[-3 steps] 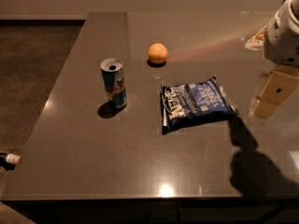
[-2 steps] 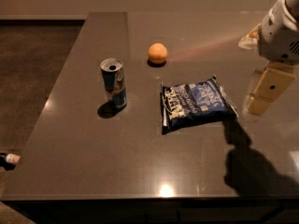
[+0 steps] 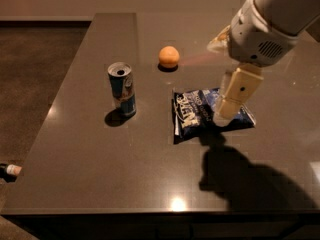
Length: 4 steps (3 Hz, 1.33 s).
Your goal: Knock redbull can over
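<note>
The gripper (image 3: 226, 111) hangs tip-down over the right half of a blue snack bag (image 3: 192, 111), well above it. It does not touch the bag, and it is spread wide. Above it, the white wrist and arm (image 3: 262, 31) lean in from 2 o'clock.

A second ago the gripper was out by the bench's right edge, clear of the bag. It has since swung in toward 9 o'clock and now stands over the bag, its shadow sliding along beneath it. That reads as the approach: the gap to the target has shrunk, but nothing has been touched and the knock is not yet made.

The redbull can (image 3: 122, 89) stands upright on the dark bench (image 3: 90, 179), well apart from the gripper at its 9 o'clock, with the bag between them. It is a slim can with blue and silver panels and a silver top whose opening shows dark. A small orange (image 3: 169, 56) sits at the can's 1 o'clock, near but not touching.
</note>
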Each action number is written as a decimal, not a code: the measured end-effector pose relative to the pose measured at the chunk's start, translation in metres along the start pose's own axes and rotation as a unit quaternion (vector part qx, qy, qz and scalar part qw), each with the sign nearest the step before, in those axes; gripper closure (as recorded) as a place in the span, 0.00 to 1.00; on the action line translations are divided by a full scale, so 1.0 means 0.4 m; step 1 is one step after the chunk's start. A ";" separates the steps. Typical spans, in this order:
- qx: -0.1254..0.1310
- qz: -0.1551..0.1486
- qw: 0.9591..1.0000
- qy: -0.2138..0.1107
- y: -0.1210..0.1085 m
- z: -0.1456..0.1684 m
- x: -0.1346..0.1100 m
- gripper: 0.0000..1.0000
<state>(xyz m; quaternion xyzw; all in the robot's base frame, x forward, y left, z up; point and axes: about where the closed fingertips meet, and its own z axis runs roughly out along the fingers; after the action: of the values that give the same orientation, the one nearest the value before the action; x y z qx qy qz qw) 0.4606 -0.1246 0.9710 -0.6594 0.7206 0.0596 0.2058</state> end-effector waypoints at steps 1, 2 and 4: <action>-0.019 -0.014 0.999 -0.038 -0.018 0.072 -0.096 0.00; -0.029 -0.014 0.997 -0.073 -0.056 0.145 -0.186 0.00; -0.065 -0.016 0.990 -0.124 -0.090 0.245 -0.330 0.00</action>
<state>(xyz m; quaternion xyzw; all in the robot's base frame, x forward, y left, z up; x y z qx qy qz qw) 0.5230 0.0280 0.9380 -0.6703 0.6734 0.1846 0.2514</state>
